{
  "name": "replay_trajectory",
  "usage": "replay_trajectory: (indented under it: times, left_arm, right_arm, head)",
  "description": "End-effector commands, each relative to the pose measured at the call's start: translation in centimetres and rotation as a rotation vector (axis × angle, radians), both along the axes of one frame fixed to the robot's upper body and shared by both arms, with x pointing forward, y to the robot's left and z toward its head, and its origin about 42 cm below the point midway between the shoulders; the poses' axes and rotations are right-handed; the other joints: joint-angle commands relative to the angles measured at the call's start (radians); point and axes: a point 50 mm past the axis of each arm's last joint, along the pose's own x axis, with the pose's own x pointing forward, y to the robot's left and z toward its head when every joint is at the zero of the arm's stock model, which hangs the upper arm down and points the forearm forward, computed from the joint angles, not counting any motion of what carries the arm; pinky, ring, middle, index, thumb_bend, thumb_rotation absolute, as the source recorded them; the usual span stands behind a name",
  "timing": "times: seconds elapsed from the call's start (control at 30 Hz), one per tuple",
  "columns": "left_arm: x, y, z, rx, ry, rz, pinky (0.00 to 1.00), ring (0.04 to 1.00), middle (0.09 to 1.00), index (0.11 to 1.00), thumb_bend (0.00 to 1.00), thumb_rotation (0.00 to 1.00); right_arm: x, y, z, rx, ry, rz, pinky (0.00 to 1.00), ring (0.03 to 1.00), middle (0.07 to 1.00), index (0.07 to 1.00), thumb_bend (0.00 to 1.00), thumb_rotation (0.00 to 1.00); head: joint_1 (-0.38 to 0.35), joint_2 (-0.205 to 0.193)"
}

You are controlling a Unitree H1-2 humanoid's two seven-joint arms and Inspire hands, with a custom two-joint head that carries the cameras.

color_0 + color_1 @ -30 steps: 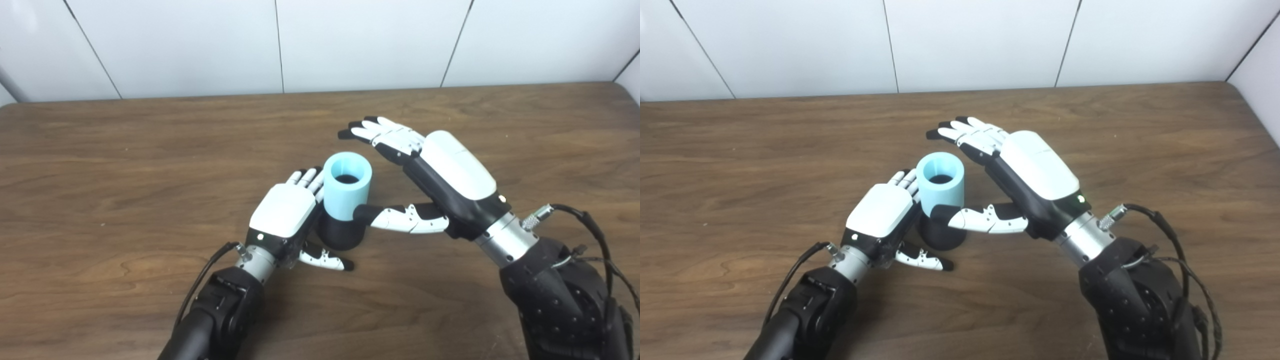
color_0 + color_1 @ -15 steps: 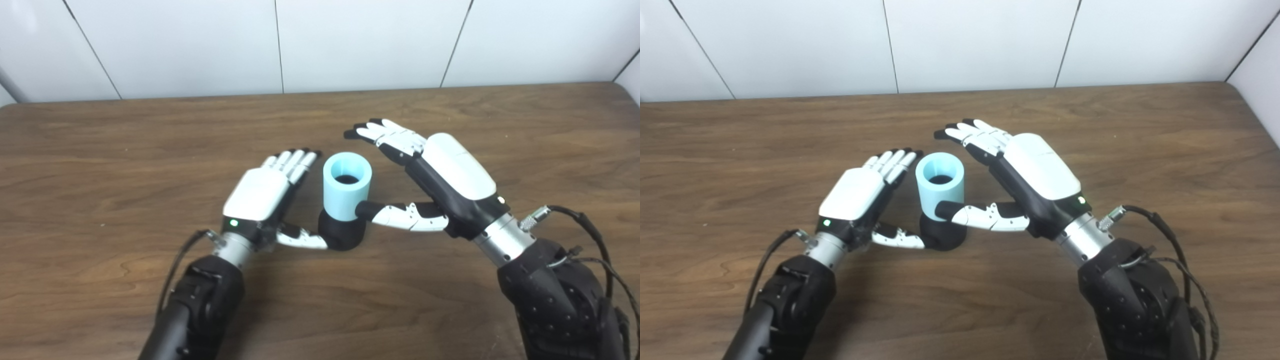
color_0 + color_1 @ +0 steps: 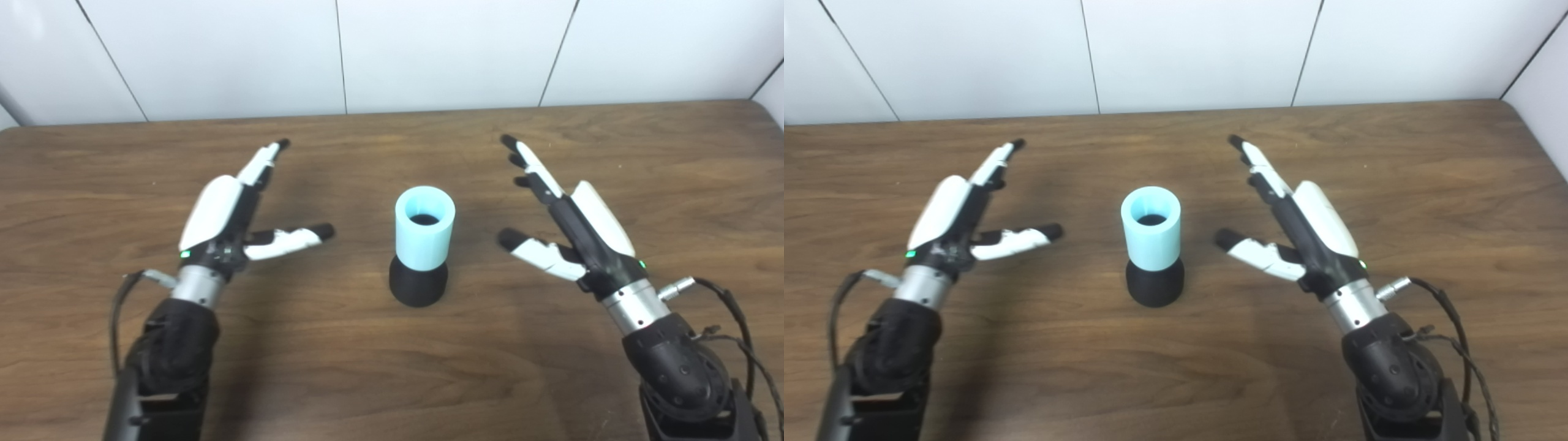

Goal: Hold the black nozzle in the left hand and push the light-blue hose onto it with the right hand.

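From my left eye, the light-blue hose (image 3: 425, 226) stands upright, seated on the black nozzle (image 3: 419, 285), which rests on the table (image 3: 392, 367) between my arms. My left robot hand (image 3: 236, 211) is spread wide and empty, well apart from the pair; I judge the joining done, so nothing needs holding.

From my right eye, my right robot hand (image 3: 1295, 229) is likewise splayed and released, thumb pointing toward the hose (not touching it). The assembly balances alone on the nozzle's broad base.
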Motion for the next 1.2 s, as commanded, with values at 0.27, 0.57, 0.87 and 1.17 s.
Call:
replay_trajectory:
  times: [0.27, 0.57, 0.87, 1.17]
  left_arm:
    - [-2.6, 2.9, -1.4, -0.340, 0.048, 0.074, 0.92, 0.972, 0.984, 0.977, 0.73, 0.98]
    - [-5.7, 4.9, -5.0, -0.640, 0.104, 0.119, 0.97, 0.976, 0.986, 0.994, 0.65, 1.00]
    - [-8.4, 5.2, -7.1, -0.733, 0.104, 0.172, 0.99, 0.994, 0.997, 0.997, 0.61, 1.00]
    - [-9.5, 4.7, -7.2, -0.735, 0.114, 0.185, 0.99, 0.998, 0.999, 1.000, 0.58, 1.00]
  right_arm:
    - [0.5, 0.8, -3.8, 0.523, 0.077, -0.168, 0.89, 0.952, 0.952, 0.946, 0.70, 1.00]
    - [-0.7, 0.2, -7.3, 0.672, 0.163, -0.205, 0.98, 0.993, 0.988, 0.980, 0.58, 1.00]
    - [-1.9, -0.7, -8.5, 0.661, 0.170, -0.212, 0.99, 1.000, 0.987, 0.967, 0.55, 1.00]
    - [-3.4, -1.4, -8.9, 0.571, 0.150, -0.225, 0.94, 0.985, 0.970, 0.968, 0.63, 1.00]
  head:
    - [-0.018, -0.005]
    - [-0.018, -0.003]
    - [0.004, -0.004]
    - [0.030, 0.008]
